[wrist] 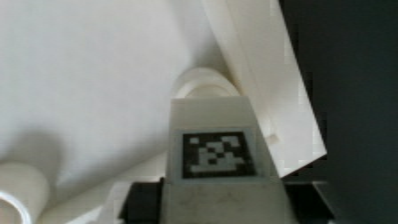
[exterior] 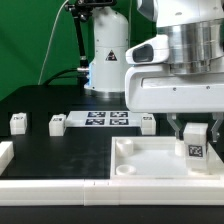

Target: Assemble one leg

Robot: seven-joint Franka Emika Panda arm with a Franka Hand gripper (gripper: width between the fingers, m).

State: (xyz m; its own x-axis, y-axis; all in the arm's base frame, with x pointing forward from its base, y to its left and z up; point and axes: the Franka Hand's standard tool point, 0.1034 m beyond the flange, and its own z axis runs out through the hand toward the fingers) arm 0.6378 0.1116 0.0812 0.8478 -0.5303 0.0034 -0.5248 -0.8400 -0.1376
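Observation:
My gripper (exterior: 196,131) is shut on a leg (exterior: 196,145), a small white block with a black-and-white tag, and holds it upright over the near right corner of the large white tray-like piece (exterior: 135,168). In the wrist view the held leg (wrist: 219,140) sits between the dark fingers (wrist: 139,198), above a round corner socket (wrist: 206,84) beside the tray's raised rim (wrist: 267,70). Whether the leg touches the socket I cannot tell. Three other legs stand on the black table: one (exterior: 18,123), one (exterior: 56,123) and one (exterior: 147,123).
The marker board (exterior: 102,121) lies on the table between the loose legs. A white L-shaped rail (exterior: 40,182) runs along the table's front edge and the exterior view's left. The robot base (exterior: 105,55) stands behind, before a green backdrop.

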